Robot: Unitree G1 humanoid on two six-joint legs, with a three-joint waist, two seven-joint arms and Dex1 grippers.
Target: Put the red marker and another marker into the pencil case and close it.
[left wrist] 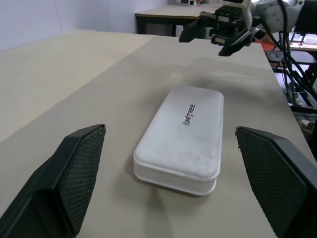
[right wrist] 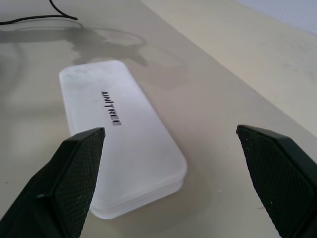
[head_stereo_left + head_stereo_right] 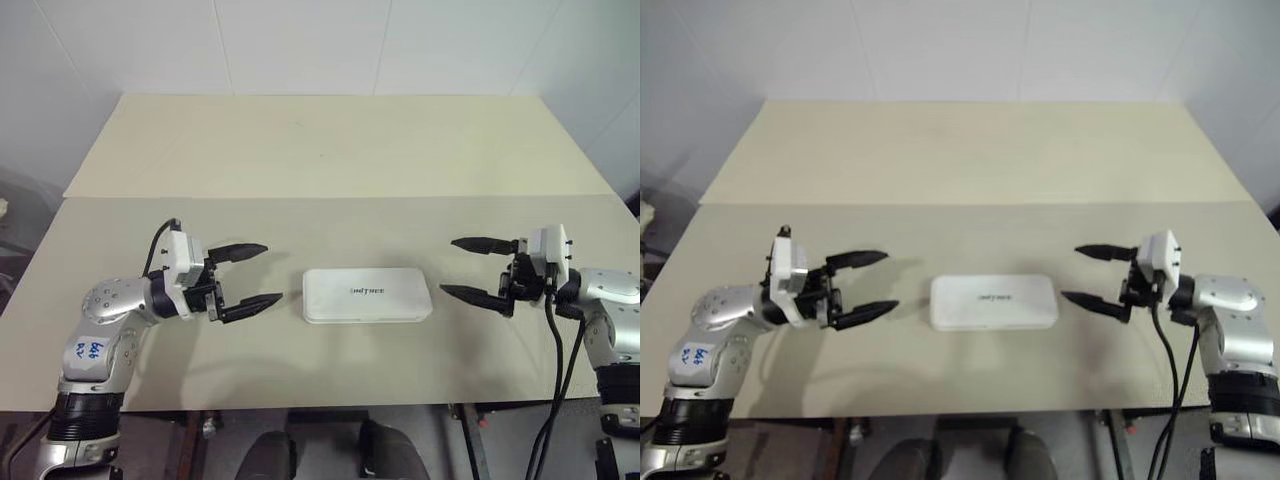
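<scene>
The white pencil case [image 3: 367,294] lies flat and closed on the table, lid down, with dark "UNITREE" print on top; it also shows as the pencil case [image 1: 182,135] and the pencil case [image 2: 119,130]. My left gripper [image 3: 248,276] hovers a short way to the case's left, open, nothing between its fingers. My right gripper [image 3: 478,268] hovers to the case's right, open and empty, and appears as the right gripper [image 1: 218,35] beyond the case in the left wrist view. Both point toward the case without touching it. The red marker and the other marker are out of view.
The case rests on a pale beige table [image 3: 330,340] whose front edge runs just below both arms. A second beige tabletop [image 3: 340,140] adjoins behind, against a white wall. Black cables [image 3: 555,370] hang from my right wrist.
</scene>
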